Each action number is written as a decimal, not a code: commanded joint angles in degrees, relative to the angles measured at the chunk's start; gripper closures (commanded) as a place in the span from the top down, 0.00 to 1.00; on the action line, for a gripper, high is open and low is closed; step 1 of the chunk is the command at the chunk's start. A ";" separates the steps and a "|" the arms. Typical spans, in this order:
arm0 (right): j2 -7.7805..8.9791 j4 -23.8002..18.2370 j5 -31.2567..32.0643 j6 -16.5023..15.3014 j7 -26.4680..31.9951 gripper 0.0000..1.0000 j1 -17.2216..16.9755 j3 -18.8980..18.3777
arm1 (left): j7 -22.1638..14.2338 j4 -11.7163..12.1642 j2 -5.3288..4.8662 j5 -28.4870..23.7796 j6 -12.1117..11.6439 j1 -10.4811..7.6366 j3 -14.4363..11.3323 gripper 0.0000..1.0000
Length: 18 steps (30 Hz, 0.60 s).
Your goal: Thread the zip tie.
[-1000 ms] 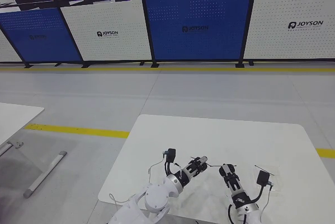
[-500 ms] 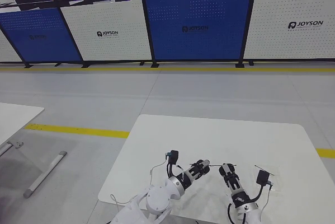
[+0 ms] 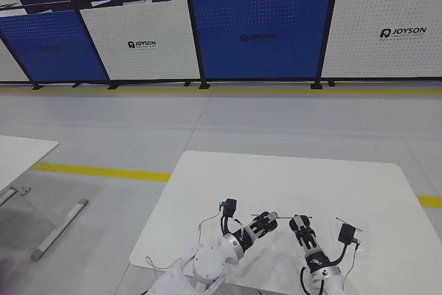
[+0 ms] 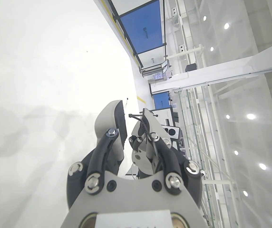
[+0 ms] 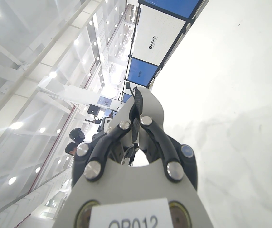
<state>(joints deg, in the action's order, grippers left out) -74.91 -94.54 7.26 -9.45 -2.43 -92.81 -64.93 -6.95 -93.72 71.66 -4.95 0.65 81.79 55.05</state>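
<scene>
The thin black zip tie [image 3: 278,217] spans the short gap between the two grippers near the table's front edge. My right gripper [image 3: 297,220] is shut on it. In the right wrist view the tie's square head [image 5: 127,85] sticks out past the closed fingertips [image 5: 138,100]. My left gripper [image 3: 266,218] stands with its fingers apart. In the left wrist view a tie head [image 4: 130,115] sits between the fingertips, and the strap [image 4: 148,134] runs down along one finger [image 4: 150,122], away from the other finger [image 4: 113,119].
The white table [image 3: 294,177] stretches away bare beyond the grippers, with its front edge just below them. A second white table [image 3: 7,158] stands at the far left across the floor. Blue and white panels [image 3: 257,37] line the back.
The left arm has shifted slightly toward the right gripper and the front edge. The right arm has stayed put with the tie.
</scene>
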 commanded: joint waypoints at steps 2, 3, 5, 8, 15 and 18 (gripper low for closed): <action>-0.07 0.05 0.05 -0.02 0.00 0.00 0.01 -0.01 | -0.15 -0.08 -0.04 0.35 0.10 0.04 0.07 0.15; -0.09 0.06 0.08 -0.04 -0.01 0.00 0.00 -0.02 | -0.16 -0.12 -0.04 0.42 0.16 0.06 0.08 0.11; -0.13 0.07 0.15 -0.08 0.01 0.00 -0.01 -0.04 | -0.21 -0.10 -0.05 0.62 0.35 0.05 0.07 0.00; -0.19 0.05 0.20 -0.05 0.08 0.00 -0.02 -0.08 | -0.29 -0.08 -0.03 0.70 0.48 0.02 0.04 0.00; -0.31 -0.05 0.32 0.08 0.53 0.00 0.00 -0.14 | -0.59 0.08 0.00 0.63 0.47 -0.17 0.07 0.00; -0.33 -0.21 0.30 0.18 1.03 0.00 -0.01 -0.19 | -0.69 0.04 -0.01 0.98 0.49 -0.20 0.07 0.00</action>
<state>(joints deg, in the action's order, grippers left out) -75.24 -94.68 7.58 -9.28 -1.57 -92.80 -65.10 -7.64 -93.64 71.66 -4.16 1.12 81.59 55.12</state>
